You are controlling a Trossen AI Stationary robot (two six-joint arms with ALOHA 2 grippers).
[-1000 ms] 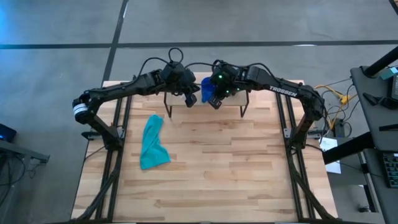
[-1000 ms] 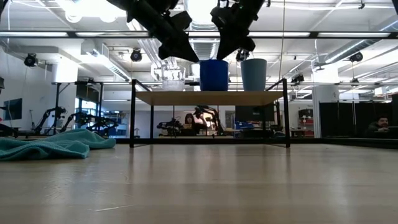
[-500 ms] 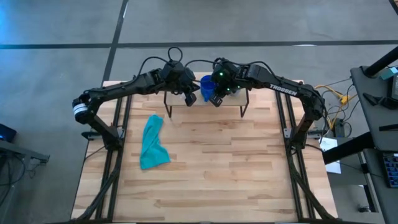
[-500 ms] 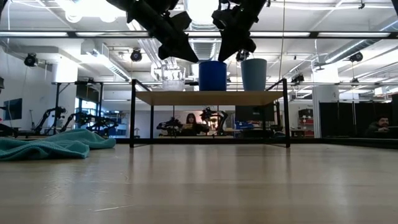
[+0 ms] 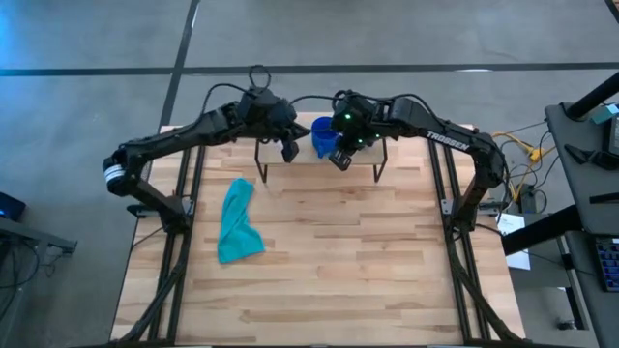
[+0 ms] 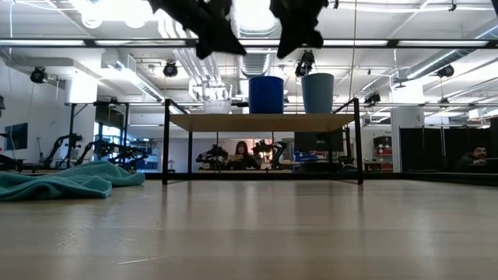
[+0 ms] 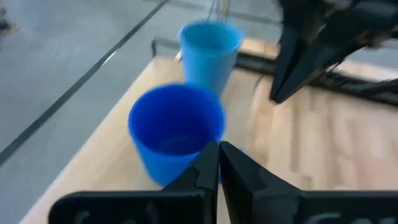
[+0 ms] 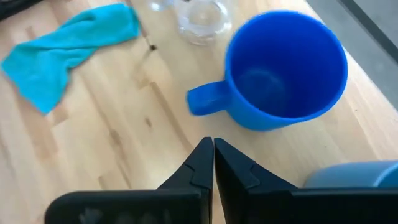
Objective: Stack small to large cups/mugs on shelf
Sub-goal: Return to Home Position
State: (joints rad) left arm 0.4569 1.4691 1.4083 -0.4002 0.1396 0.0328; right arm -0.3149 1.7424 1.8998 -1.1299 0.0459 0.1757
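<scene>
The low view alone gives the order on the shelf (image 6: 264, 122). The clear glass cup (image 6: 216, 105) is left of centre, the dark blue mug (image 6: 266, 94) is in the middle and the light blue cup (image 6: 317, 92) is to its right. All three stand upright and apart.

From above only the mug shows, at upper centre between the two arms; the other two cups cannot be made out there. The right wrist view adds the mug's handle, sticking out sideways.

A teal cloth (image 5: 238, 222) lies on the bench (image 5: 329, 280), left of centre.

The left hand (image 5: 288, 151) and right hand (image 5: 338, 159) hang over the shelf on either side of the mug. In the low view they are high above the cups and cut by the frame's upper edge. The wrist views show the left fingers (image 7: 204, 171) and right fingers (image 8: 199, 171) pressed together, gripping nothing.
</scene>
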